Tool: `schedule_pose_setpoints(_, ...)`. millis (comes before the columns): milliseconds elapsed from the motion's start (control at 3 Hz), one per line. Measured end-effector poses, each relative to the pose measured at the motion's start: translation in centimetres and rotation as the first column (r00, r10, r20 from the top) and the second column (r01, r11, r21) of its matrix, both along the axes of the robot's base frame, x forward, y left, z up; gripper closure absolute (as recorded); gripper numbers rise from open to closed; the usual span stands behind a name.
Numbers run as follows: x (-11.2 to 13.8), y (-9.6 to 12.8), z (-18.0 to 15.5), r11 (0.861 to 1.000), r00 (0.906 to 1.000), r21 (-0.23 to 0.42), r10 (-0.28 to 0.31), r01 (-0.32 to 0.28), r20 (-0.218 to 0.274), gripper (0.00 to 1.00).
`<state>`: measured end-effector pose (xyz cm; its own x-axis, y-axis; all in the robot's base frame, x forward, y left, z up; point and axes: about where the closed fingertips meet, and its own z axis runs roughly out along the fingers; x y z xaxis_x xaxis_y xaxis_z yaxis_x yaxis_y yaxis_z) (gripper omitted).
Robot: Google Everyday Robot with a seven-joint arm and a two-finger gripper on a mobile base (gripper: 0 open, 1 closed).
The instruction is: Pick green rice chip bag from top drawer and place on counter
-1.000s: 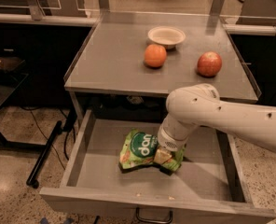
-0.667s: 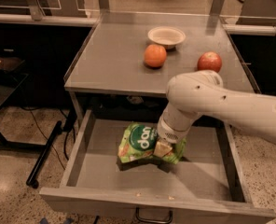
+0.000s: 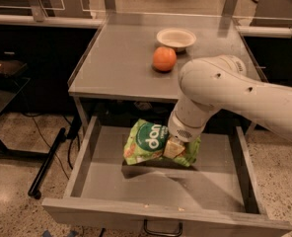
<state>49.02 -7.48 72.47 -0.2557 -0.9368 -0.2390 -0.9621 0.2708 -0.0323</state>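
The green rice chip bag (image 3: 148,142) hangs tilted above the floor of the open top drawer (image 3: 156,186), casting a shadow on it. My gripper (image 3: 174,147) is shut on the bag's right side, under the white arm (image 3: 220,90) that reaches in from the right. The counter (image 3: 121,58) is just above and behind the drawer. The arm hides part of the counter's right side.
An orange (image 3: 164,59) and a white bowl (image 3: 176,37) sit on the counter behind the arm. The drawer's pull handle (image 3: 162,229) is at the front edge. Dark benches stand left and right, and a black bar (image 3: 47,164) lies on the floor at left.
The gripper has lifted the bag off the drawer floor and raised it. The arm has moved almost straight up, now covering the red fruit on the counter's right.
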Motion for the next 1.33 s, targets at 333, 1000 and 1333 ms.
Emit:
schedule_pose_setpoints(333, 0.4, 1.1, 0.9, 0.999, 0.999, 0.001, -0.039, 0.039, -0.02, 1.0)
schedule_pose_setpoints(1000, -2.2, 3.9, 8.7, 1.0, 0.9994, -0.013, -0.008, 0.008, 0.035, 1.0)
schedule_pose_setpoints(1333, -2.4, 3.9, 9.2, 1.0, 0.9992, -0.017, -0.007, 0.007, 0.04, 1.0)
